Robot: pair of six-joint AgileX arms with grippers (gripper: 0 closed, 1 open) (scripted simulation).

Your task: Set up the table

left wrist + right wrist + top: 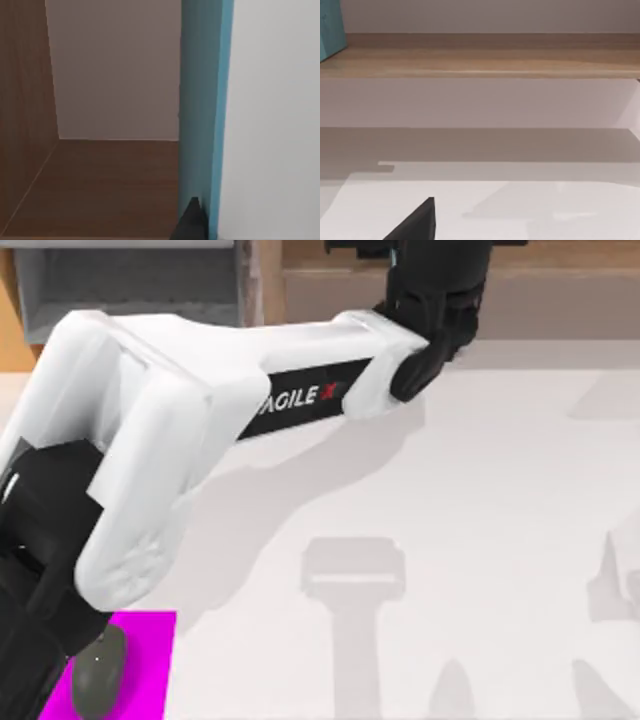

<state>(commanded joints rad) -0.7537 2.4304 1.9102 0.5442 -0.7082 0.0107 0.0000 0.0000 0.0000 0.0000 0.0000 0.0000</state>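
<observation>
My left arm (300,390) reaches across the white table (480,540) to the shelf unit (130,290) at the back. Its dark wrist (440,300) is at the shelf's front. In the left wrist view my left gripper (192,222) holds an upright teal book (202,100), with one dark fingertip pressed against its face inside a wooden shelf bay (100,190). The same teal book (330,30) stands on the shelf board (480,55) in the right wrist view. A dark part of my right gripper (415,225) hangs low over the table, facing the shelf.
A bright magenta mat (140,660) lies at the table's front left with a grey mouse (97,672) on it, partly under my left arm. Shadows fall across the table's middle and right.
</observation>
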